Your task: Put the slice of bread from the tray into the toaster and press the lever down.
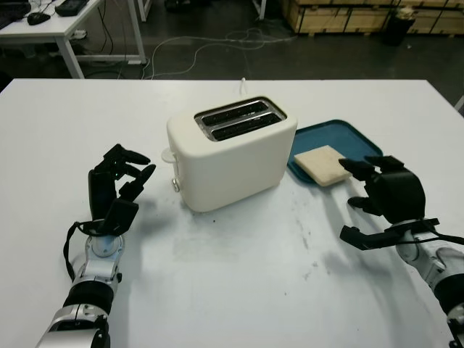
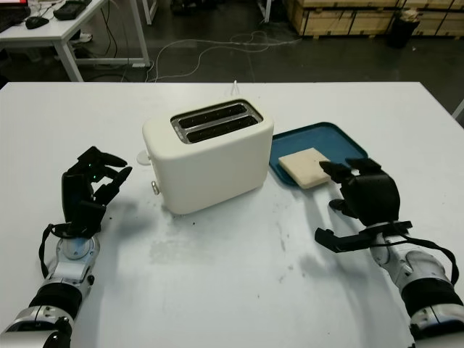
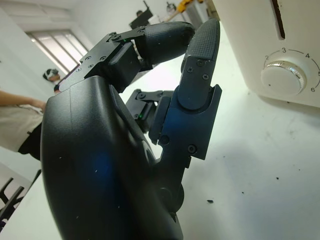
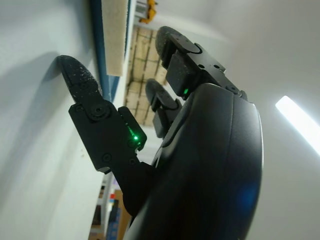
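A cream two-slot toaster (image 1: 232,152) stands mid-table with both slots empty. Its lever (image 1: 168,154) is on the end facing my left hand, above a dial (image 3: 283,77). The pale slice of bread (image 1: 322,164) lies flat on the blue tray (image 1: 341,134), just right of the toaster. My right hand (image 1: 362,190) is open and hovers over the table at the tray's near edge, with its fingertips (image 4: 75,70) close to the bread (image 4: 115,35) and apart from it. My left hand (image 1: 134,168) is nearly closed, held upright a short way left of the toaster, holding nothing.
The white table (image 1: 254,275) stretches wide in front of the toaster and between my arms. Beyond its far edge are a desk (image 1: 51,25), cables on the floor (image 1: 217,43) and wooden crates (image 1: 348,14). A person (image 3: 15,115) stands in the background of the left wrist view.
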Controlling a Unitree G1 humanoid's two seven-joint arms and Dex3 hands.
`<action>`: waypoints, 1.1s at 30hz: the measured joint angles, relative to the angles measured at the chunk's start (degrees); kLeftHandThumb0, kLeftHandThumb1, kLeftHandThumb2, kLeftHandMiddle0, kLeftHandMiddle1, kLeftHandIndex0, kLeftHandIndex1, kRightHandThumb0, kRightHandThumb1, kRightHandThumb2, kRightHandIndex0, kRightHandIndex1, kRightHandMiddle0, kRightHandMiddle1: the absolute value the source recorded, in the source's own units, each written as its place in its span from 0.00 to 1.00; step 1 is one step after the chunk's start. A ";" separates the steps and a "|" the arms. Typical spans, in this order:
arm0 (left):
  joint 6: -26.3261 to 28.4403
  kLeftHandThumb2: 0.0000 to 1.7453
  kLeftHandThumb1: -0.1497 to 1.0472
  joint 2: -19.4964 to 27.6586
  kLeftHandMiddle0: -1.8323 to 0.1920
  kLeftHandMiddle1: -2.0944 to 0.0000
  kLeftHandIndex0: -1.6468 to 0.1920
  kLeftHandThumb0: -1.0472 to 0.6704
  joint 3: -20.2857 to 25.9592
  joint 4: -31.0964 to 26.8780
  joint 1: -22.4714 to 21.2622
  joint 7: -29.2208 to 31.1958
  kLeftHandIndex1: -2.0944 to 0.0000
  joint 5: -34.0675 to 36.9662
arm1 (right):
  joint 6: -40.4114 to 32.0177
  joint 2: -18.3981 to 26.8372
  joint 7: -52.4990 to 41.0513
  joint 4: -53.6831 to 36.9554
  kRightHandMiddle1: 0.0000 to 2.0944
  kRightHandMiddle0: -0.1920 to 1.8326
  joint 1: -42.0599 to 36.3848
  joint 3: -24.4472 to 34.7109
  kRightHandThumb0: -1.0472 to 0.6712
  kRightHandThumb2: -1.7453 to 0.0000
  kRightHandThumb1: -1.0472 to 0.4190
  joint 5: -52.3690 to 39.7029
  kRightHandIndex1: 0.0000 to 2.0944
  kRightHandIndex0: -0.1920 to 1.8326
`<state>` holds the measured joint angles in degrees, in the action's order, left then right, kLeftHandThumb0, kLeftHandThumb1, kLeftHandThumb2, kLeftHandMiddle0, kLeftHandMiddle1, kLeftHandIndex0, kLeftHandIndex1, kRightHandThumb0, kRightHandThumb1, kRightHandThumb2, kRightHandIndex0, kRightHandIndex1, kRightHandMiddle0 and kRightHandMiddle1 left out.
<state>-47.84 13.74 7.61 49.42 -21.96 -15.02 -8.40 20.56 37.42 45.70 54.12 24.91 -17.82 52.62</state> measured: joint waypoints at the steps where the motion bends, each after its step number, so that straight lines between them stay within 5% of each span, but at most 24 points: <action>1: 0.00 0.00 0.89 0.00 0.56 0.29 0.52 0.26 0.00 0.00 0.00 0.00 0.38 0.00 | 0.00 -0.39 1.71 1.81 0.00 0.38 0.77 -0.97 0.42 0.99 0.34 0.00 0.09 0.33; 18: -0.01 0.00 0.89 -0.03 0.56 0.29 0.52 0.26 -0.01 -0.03 0.01 -0.10 0.39 -0.04 | 1.87 -5.40 4.32 14.62 0.01 0.37 9.04 -9.21 0.46 1.00 0.30 -2.52 0.13 0.32; 23: -0.01 0.00 0.89 -0.03 0.56 0.28 0.52 0.26 -0.01 -0.03 0.01 -0.26 0.38 -0.05 | 0.46 -5.48 1.99 15.56 0.01 0.38 11.20 -11.37 0.46 1.00 0.31 -2.49 0.30 0.24; 33: -0.02 0.01 0.89 -0.04 0.57 0.28 0.53 0.27 -0.07 -0.09 0.02 -1.03 0.38 -0.08 | 0.09 -5.59 0.19 17.48 0.03 0.41 13.80 -14.19 0.47 0.99 0.29 -2.50 0.35 0.25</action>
<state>-47.86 13.70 7.54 49.33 -21.93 -16.06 -8.47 20.65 31.83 45.89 71.60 38.70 -32.00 50.12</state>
